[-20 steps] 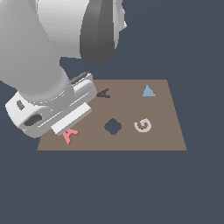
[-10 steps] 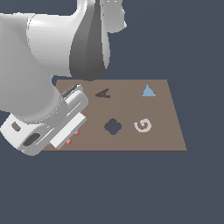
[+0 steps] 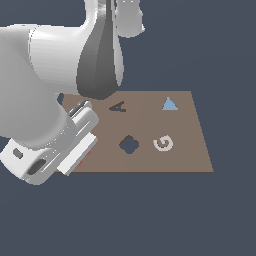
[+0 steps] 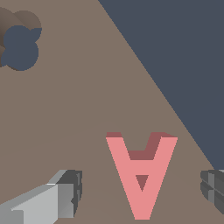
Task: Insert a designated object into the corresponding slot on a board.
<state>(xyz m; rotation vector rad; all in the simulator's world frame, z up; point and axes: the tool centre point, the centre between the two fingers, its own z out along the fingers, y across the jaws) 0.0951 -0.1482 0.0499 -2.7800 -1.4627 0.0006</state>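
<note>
lay flat on the board (image 4: 65, 109), the pink-red letter a block (image 4: 141, 173), directly between the two fingertips of the gripper (image 4: 142, 192) in the wrist view, with one pale grey finger (image 4: 48, 199) off to one side and the darker pad (image 4: 213, 186) of the other off to the opposite side, both well clear of the block's legs. stood wide open, holding nothing, with daylight showing on either side of the letter. ran the block's long axis, apex to feet, across the line joining the fingers, so closing would likely have pinched the two slanted legs rather than the ends. sat close to the board's edge, with dark floor just beyond. judged the coming move to turn on a straight descent before closing, since the block was already centred. hid nearly all of the block in the exterior view, the bulky hand (image 3: 60, 150) hanging low over the board's near corner at that view's left, wrist bent down and tilted. waited farther along the board, beyond the clover-shaped recess (image 3: 129, 144), the a-shaped slot (image 3: 117, 106), empty.
</note>
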